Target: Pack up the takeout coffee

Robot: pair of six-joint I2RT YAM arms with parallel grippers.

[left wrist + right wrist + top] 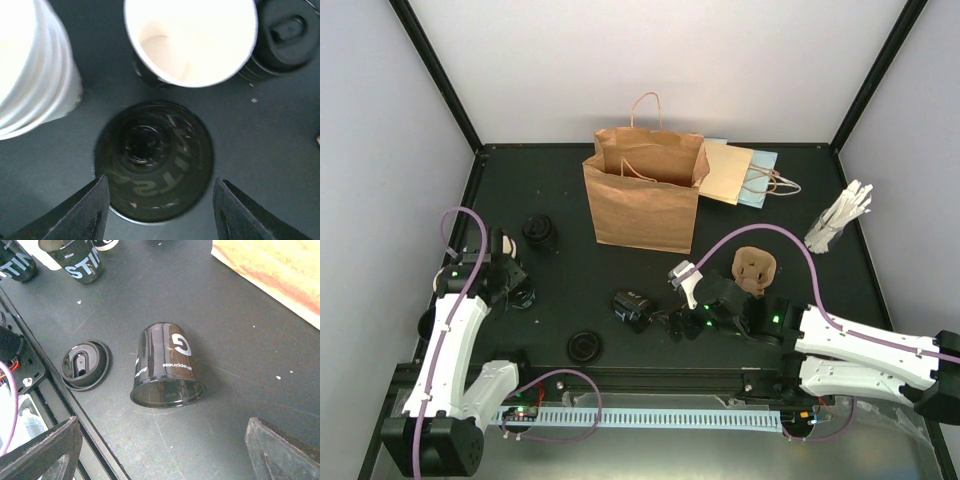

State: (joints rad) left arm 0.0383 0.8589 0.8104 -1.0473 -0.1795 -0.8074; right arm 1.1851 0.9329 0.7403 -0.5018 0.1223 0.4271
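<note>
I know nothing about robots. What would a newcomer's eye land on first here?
First, the big brown paper bag standing open at the back middle of the dark table. Then a black cup tipped on its side in front of it, before the open right fingers, with a loose black lid nearer the front edge. On the other side, the left fingers flank an upright dark cup beside a cream-lined cup.

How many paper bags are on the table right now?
2: a large brown bag standing open at the back middle, and a smaller tan bag lying behind it to the right. A pale blue one may lie under that.
</note>
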